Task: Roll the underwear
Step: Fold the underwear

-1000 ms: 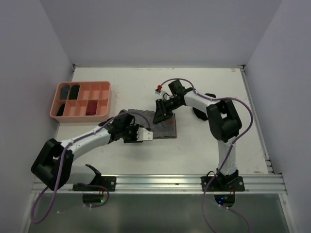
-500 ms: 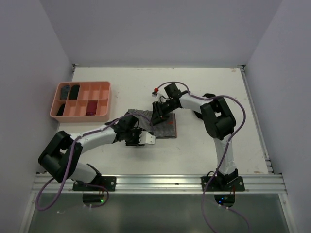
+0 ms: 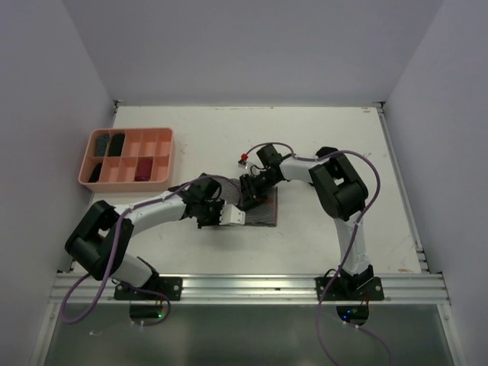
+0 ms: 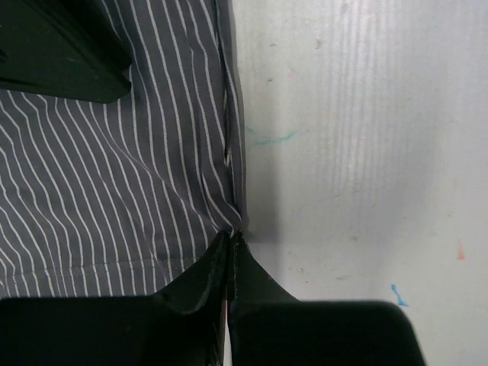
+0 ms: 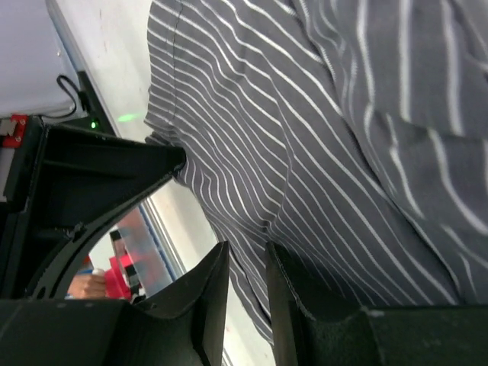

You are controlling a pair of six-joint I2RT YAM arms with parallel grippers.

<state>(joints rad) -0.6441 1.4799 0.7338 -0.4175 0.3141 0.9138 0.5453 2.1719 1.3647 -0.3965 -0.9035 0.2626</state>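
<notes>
Both arms are in over the middle of the table (image 3: 213, 137), with their grippers close together on the striped underwear (image 3: 265, 212). The left gripper (image 4: 231, 242) is clamped. Its two black fingers meet tip to tip, and the corner of the cloth is nipped between them right at the hemmed edge. Bare white tabletop runs off to one side of those fingers, and grey-and-white stripes spread off to the other.

Just beyond the fingertips, across the cloth, sits the dark body of the right gripper (image 5: 245, 253). From its own camera the stripes fill nearly everything ahead of it, rumpled into soft folds. Its fingers are drawn near each other with a narrow slot between them, and stripes show through the slot. Whether any cloth is actually pinched there, I can't tell from here. The left gripper's housing looms just off to one side of them.

Well away from both grippers, out past the left arm's forearm, the salmon-pink tray (image 3: 171, 156) sits apart. There are dark rolls (image 3: 116, 142) in several of its compartments.
</notes>
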